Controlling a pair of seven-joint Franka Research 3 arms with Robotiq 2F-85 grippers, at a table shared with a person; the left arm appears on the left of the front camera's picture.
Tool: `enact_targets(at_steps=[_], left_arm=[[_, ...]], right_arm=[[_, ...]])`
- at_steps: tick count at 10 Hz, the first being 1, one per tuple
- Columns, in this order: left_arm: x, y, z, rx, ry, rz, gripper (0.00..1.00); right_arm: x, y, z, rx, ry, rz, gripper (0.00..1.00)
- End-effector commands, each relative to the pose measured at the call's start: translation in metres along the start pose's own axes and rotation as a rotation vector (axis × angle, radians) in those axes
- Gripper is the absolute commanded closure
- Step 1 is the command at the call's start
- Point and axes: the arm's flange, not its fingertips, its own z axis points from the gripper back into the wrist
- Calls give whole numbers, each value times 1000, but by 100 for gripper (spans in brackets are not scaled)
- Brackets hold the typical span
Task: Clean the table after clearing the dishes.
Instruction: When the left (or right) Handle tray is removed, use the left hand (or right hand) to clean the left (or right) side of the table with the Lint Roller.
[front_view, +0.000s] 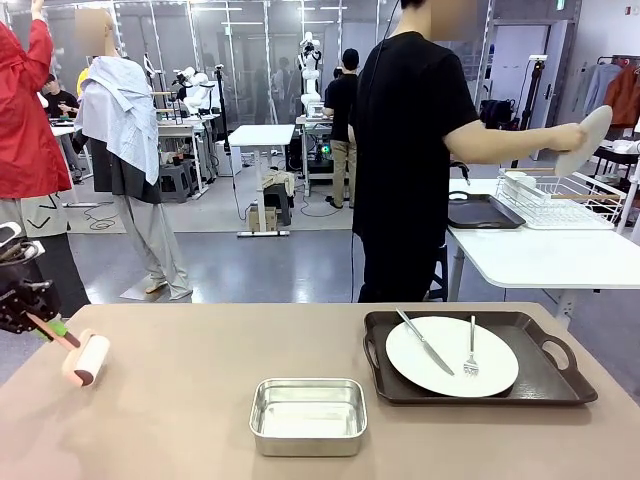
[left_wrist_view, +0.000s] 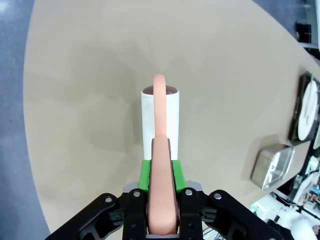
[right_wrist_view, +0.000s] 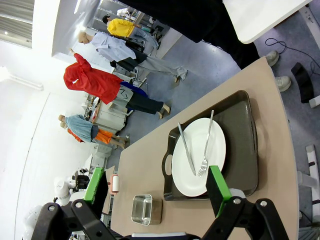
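The left gripper (left_wrist_view: 161, 172) pinches the pink handle of a lint roller (front_view: 86, 359) between its green pads, fingers pressed tight against the handle. The roller's white drum sits at the nine o'clock edge of the tan table (front_view: 180, 420), but whether it touches the tabletop cannot be told.

A square steel pan (front_view: 308, 415) rests near six o'clock on the table. At the pan's two o'clock lies a dark brown tray (front_view: 545, 385) carrying a round white plate (front_view: 452, 357). A knife (front_view: 425, 342) and a fork (front_view: 471, 351) lie side by side on that plate.

The right gripper (right_wrist_view: 156, 187) hangs high over the table with its fingers spread wide, looking down on the tray and plate.

Across the table, at twelve o'clock, a person (front_view: 405, 150) in a black shirt stands turned toward three o'clock. One hand (front_view: 568, 134) holds a second plate (front_view: 592, 135) above a wire dish rack (front_view: 555, 200) on a white side table (front_view: 540, 260). A second dark tray (front_view: 483, 211) lies just beside the rack, at its nine o'clock.
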Motion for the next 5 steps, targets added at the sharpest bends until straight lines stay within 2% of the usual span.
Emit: enact_targets(at_steps=[1, 4, 5], left_arm=[[-19, -34, 28, -1, -77, -69, 80], [-35, -53, 54, -9, -165, -135, 80], [-17, -52, 50, -14, -99, -101, 80]], right_arm=[[0, 2, 2, 14, -3, 10, 0], [0, 2, 2, 14, -3, 10, 0], [0, 2, 2, 14, -3, 10, 0]])
